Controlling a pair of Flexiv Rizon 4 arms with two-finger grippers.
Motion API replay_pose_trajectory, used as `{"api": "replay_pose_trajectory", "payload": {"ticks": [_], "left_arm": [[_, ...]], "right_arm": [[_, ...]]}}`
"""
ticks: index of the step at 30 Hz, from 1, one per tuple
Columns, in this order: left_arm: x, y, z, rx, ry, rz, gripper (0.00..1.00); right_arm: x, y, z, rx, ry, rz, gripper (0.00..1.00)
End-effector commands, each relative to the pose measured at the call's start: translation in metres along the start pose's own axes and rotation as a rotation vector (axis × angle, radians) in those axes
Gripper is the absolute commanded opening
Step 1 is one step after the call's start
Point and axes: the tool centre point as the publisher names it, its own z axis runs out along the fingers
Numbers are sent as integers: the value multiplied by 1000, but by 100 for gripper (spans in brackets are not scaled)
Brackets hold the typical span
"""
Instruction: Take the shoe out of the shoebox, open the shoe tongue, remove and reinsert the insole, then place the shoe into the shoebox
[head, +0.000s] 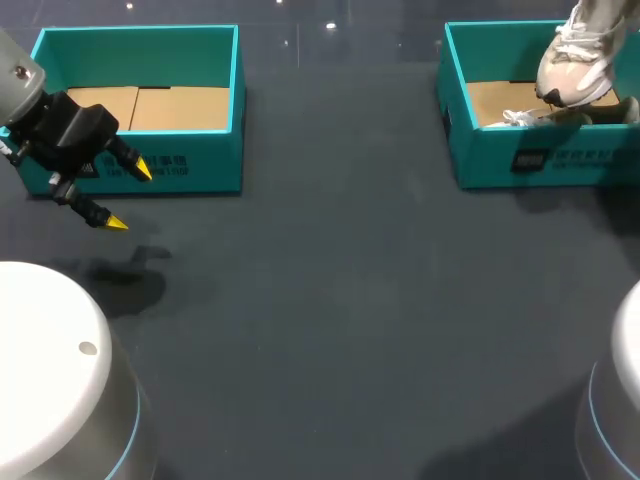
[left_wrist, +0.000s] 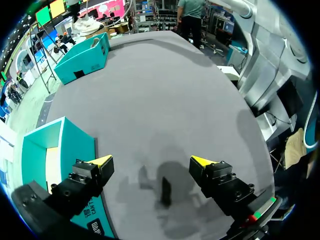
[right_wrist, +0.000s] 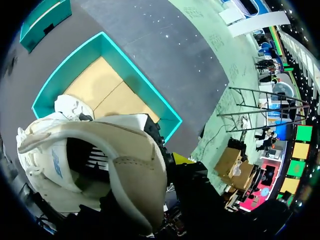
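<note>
Shoe above right shoebox walls; left hand agape before left shoebox.

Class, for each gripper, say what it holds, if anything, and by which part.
The right gripper holds the shoe by the rim of its opening, above the shoebox; the left gripper is open and holds nothing.

Left shoebox, right shoebox under shoe, table between

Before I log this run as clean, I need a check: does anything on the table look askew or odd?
Only the shoe: it hangs steeply tilted over the right shoebox, in the right claw. Inside that box lies something white and crumpled.
</note>
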Motion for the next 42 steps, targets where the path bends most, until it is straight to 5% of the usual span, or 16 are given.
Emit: {"api": "replay_pose_trajectory", "payload": {"ticks": [1, 13, 26, 40, 42], "left_arm": [[0, 0, 0, -3, 1, 0, 100], [0, 0, 0, -3, 1, 0, 100], [0, 0, 0, -3, 1, 0, 100], [0, 0, 0, -3, 1, 0, 100], [0, 0, 0, -3, 1, 0, 100]], "right_arm": [[-8, 3, 1, 127, 90, 298, 0], [-8, 3, 1, 127, 90, 298, 0], [-1, -17, 33, 159, 140, 644, 0], [-1, -17, 33, 159, 140, 644, 0], [-2, -23, 49, 152, 182, 716, 0]]}}
